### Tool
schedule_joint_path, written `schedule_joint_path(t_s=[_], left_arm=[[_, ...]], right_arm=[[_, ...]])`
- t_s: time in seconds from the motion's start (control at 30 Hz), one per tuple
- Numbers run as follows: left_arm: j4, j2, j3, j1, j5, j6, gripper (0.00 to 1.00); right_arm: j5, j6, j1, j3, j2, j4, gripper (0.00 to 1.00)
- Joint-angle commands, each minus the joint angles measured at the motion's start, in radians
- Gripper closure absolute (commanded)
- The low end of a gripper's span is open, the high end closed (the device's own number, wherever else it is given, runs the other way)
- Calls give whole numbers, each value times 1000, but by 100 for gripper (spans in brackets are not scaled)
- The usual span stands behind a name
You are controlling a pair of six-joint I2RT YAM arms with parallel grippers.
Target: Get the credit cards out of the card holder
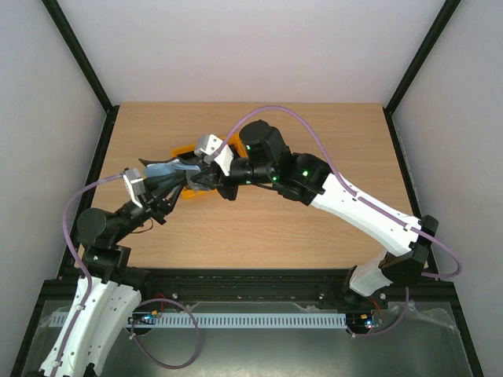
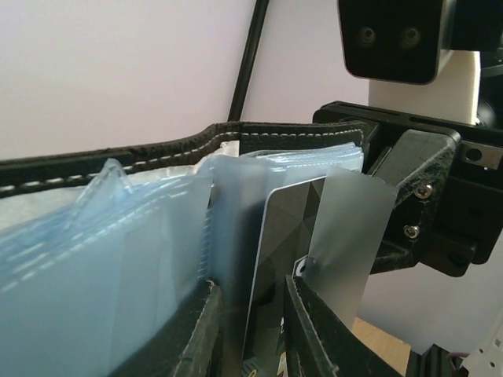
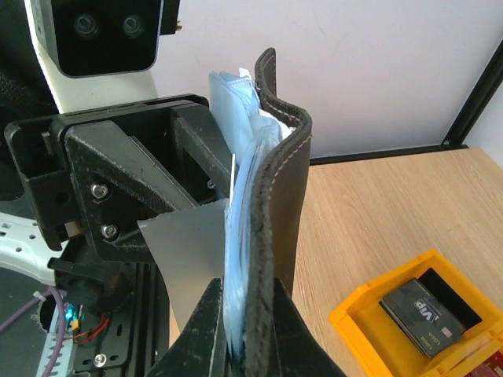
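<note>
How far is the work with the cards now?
Done: some cards lie in the yellow bin. In hand: right end effector clamps the lifted card holder; left end effector flanks a pocketed card. Left: pulling it out, plus any others hidden.

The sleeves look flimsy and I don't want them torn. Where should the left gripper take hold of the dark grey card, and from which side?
Pinch the dark grey card across its flat faces at the end showing bare beside the blue sleeves, coming from the open side of the card holder, across from the right gripper clamping its cover. That end looks free of plastic.
</note>
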Motion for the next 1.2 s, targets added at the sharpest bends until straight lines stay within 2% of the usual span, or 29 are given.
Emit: schedule_joint_path(t_s=[0.0,0.2,0.37,0.43,0.53,0.57,0.8,0.87,0.93,1.03,1.1,1.13,1.17], left_arm=[[78,3,22,-35,284,64,77],[54,7,33,-48,303,130,74],[18,3,28,-56,273,149,74],[13,-1,26,-56,271,156,78],[13,-7,27,-58,277,155,95],[5,-11,27,-57,274,160,97],[-56,-40,44,-58,250,198,97],[-71,-40,55,-58,250,203,98],[-85,-42,65,-57,247,212,98],[-102,-45,73,-55,237,222,98],[-112,-47,69,-54,216,200,98],[-112,-50,64,-53,202,183,97],[-109,-55,51,-53,182,162,98]], right_arm=[[-111,-1,32,3,44,175,98],[2,155,30,84,146,270,98],[-21,223,31,168,233,266,98],[-30,235,30,169,243,275,98],[-42,236,30,155,242,278,98],[-41,233,30,150,239,279,98],[-114,256,-38,66,200,325,98],[-187,250,-63,38,187,331,93],[-245,239,-84,-5,163,355,82],[-281,219,-106,-63,124,380,78],[-318,221,-119,-103,104,398,80],[-340,224,-124,-118,95,407,85],[-365,232,-132,-135,85,419,97]])
